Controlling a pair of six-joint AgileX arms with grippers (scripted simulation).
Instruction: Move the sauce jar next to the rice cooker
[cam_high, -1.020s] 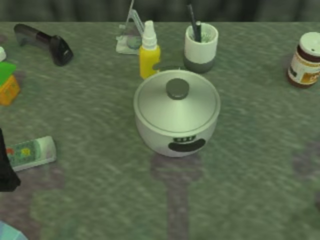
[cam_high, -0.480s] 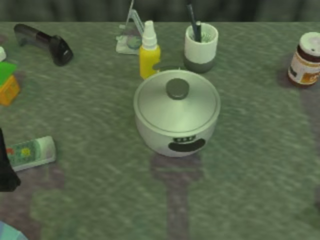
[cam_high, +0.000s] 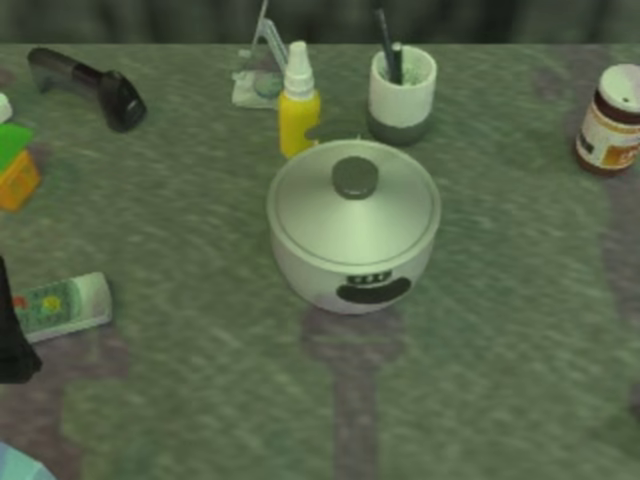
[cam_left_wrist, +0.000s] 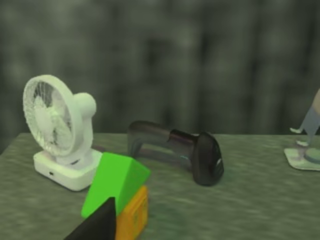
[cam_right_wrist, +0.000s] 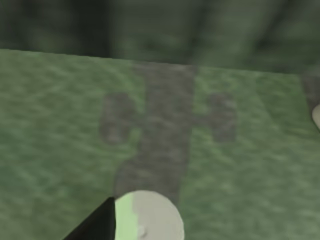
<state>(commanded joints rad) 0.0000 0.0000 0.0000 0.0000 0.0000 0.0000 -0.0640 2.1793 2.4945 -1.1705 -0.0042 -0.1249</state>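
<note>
**Jar not yet grasped; right arm on approach**

The jar (cam_high: 611, 120) stands upright at the table's (cam_high: 200, 380) far right edge, well apart from the cooker (cam_high: 353, 224) at centre. Nothing touches it.

Right gripper: not visible from above. The right wrist view shows a white lid (cam_right_wrist: 147, 219) close below the camera with a dark fingertip (cam_right_wrist: 95, 225) just beside it; this is probably the jar's lid. Whether the fingers are spread or closed cannot be told.

Left arm: parked at the table's left edge, near the lying bottle.

Recommendation: centre the fingers over the jar's body below the lid, descend squarely, close firmly, and lift clear before travelling. The cup (cam_high: 402, 93) stands behind the cooker; set the jar down on the cooker's open right side.
</note>
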